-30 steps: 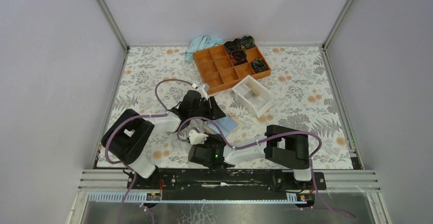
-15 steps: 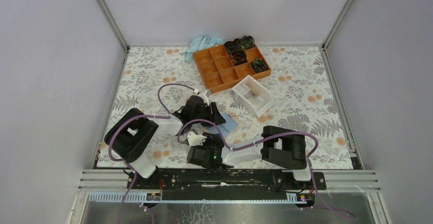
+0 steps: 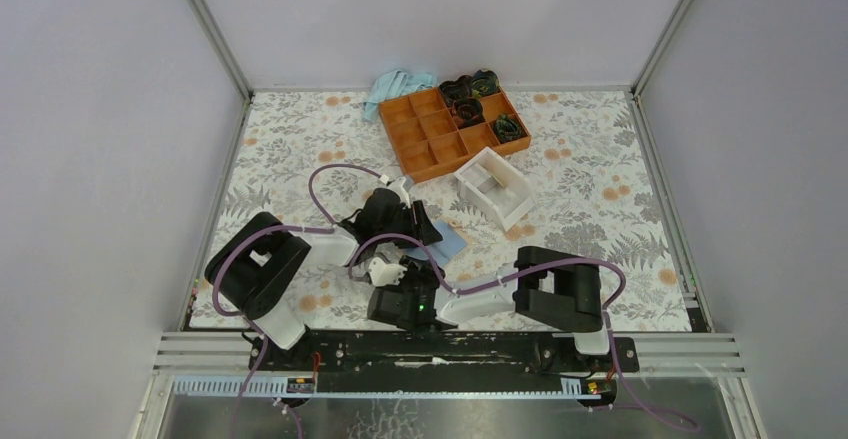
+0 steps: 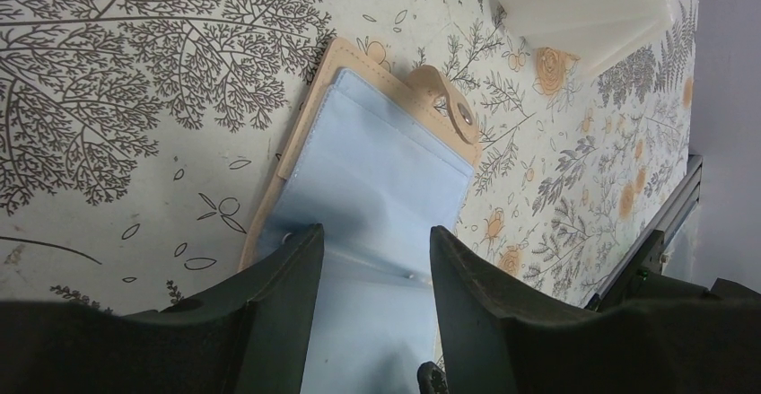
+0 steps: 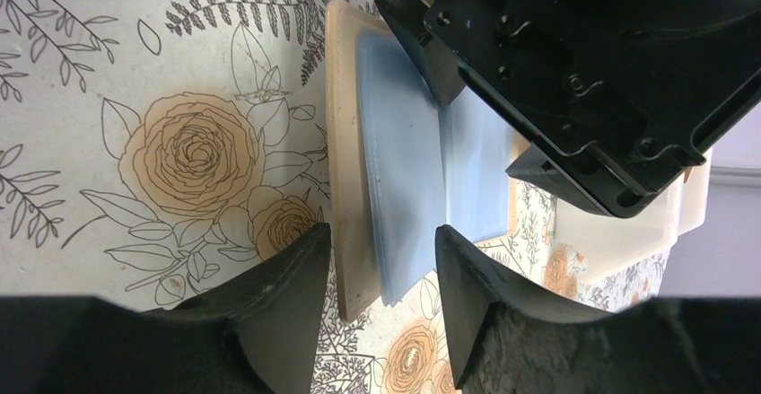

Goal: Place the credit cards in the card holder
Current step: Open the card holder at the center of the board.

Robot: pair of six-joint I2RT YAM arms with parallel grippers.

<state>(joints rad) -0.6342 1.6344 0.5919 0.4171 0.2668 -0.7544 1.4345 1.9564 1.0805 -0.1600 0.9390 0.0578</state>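
The tan card holder [image 4: 314,116] lies open on the flowered table, its snap tab [image 4: 453,111] pointing away. Light blue pockets cover its inner face and show as layers in the right wrist view. My left gripper [image 4: 375,259] is open, its tips resting low over the blue surface on either side of a crease. My right gripper [image 5: 381,246] is open too, and the near end of the card holder [image 5: 345,188] reaches into the gap between its jaws. From above, both grippers [image 3: 395,244] crowd together and only a blue corner [image 3: 450,242] shows.
An orange compartment tray [image 3: 440,137] with dark items [image 3: 468,89] sits at the back. A white open box [image 3: 495,189] stands just right of the grippers and shows close by [image 4: 574,8] in the left wrist view. A light blue cloth [image 3: 398,84] lies at the back edge.
The left arm has shifted slightly nearer and settled over the holder. The right arm has barely moved.
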